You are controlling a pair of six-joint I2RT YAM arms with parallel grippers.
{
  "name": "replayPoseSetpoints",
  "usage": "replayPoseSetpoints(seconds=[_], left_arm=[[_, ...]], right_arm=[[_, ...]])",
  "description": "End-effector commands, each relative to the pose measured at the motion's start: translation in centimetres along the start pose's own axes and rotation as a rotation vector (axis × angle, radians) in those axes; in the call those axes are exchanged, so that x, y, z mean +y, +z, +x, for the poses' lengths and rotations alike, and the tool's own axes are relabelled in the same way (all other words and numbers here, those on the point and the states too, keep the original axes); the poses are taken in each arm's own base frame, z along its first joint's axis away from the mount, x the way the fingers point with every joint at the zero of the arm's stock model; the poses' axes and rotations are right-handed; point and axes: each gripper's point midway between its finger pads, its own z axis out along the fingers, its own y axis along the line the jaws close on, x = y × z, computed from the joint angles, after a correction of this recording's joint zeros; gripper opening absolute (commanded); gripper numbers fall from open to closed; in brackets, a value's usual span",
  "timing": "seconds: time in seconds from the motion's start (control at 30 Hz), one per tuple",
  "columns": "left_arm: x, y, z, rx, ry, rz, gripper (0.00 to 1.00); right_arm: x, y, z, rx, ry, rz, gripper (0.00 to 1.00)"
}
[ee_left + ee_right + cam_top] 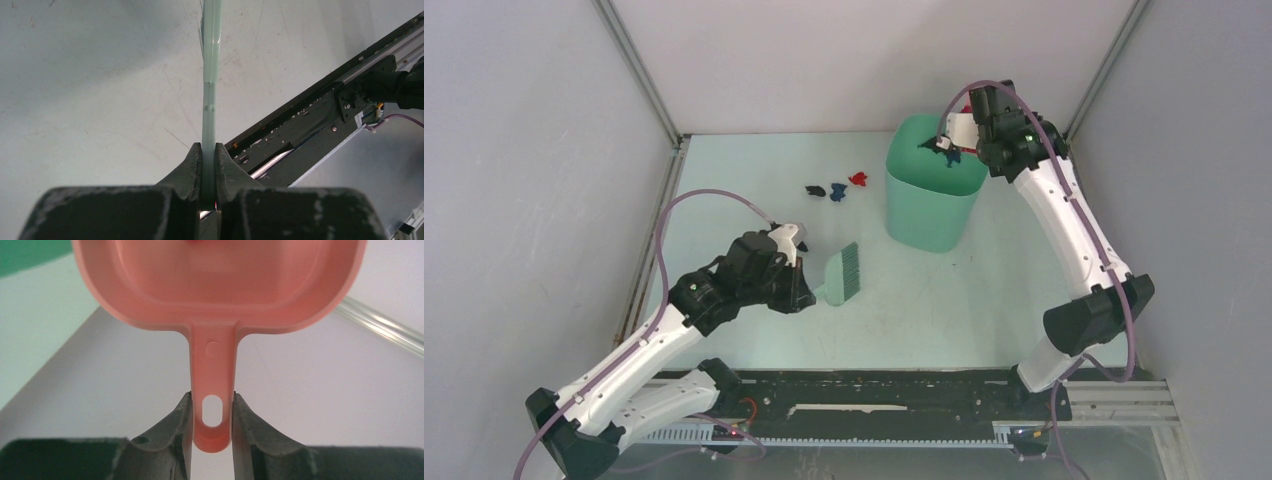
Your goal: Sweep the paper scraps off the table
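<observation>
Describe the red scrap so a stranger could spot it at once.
Find the tall mint-green bin on the far side of the table. Just left of it lie three paper scraps. The red scrap is nearest the bin; its neighbours are a dark blue scrap and a black scrap.

Dustpan [215,285] front, red scrap [195,241] past top edge

Bright, even light, faint shadows on the table [924,300], close foregrounds blurred.
</observation>
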Motion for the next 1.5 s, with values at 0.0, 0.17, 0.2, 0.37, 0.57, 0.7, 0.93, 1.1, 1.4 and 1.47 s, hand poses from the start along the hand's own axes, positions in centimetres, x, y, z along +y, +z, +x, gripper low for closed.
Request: replayPoseSetpoints(seconds=[0.0,0.17,0.2,0.37,0.57,0.7,0.93,1.1,1.4,1.47], left_arm=[[-0.3,-0.3,-0.3,-0.010,0.051,0.024,0.00],[-0.2,0.0,-0.2,0.010,0.058,0.020,0.00],[-0.4,0.0,-0.3,0.012,0.056,0.024,0.00],[-0.2,0.1,-0.7,0.005,0.055,0.008,0.00],[1.3,-0.8,-2.8,-0.076,0.066,-0.106,0.00],[1.6,-1.1,-5.9,-0.167,0.062,-0.167,0.00],[1.7,-1.7,-14.6,-0.392,0.020,-0.296,0.00],[2.3,-0.5,-19.8,-0.507,-0.087,-0.336,0.00],[4.8,7.3,-27.0,-0.526,-0.387,-0.159,0.00],[5.2,11.2,-29.1,-0.513,-0.454,-0.074,0.00]], right_arm=[[-5.2,-3.0,2.2,0.062,-0.141,0.250,0.00],[-5.3,-3.1,2.2,0.063,-0.155,0.283,0.00],[-5.1,-2.9,2.2,0.064,-0.153,0.272,0.00],[-4.8,-3.1,2.4,0.038,-0.121,0.258,0.00],[-5.5,-5.5,2.1,-0.109,0.083,0.233,0.00],[-5.9,-8.9,1.6,-0.292,0.287,0.208,0.00],[-1.0,-14.6,0.1,-0.611,0.478,0.032,0.00],[11.6,-17.8,-2.8,-0.841,0.369,-0.427,0.00],[28.4,-17.6,-2.9,-0.871,0.245,-0.835,0.00],[31.2,-17.2,-2.2,-0.845,0.267,-0.905,0.00]])
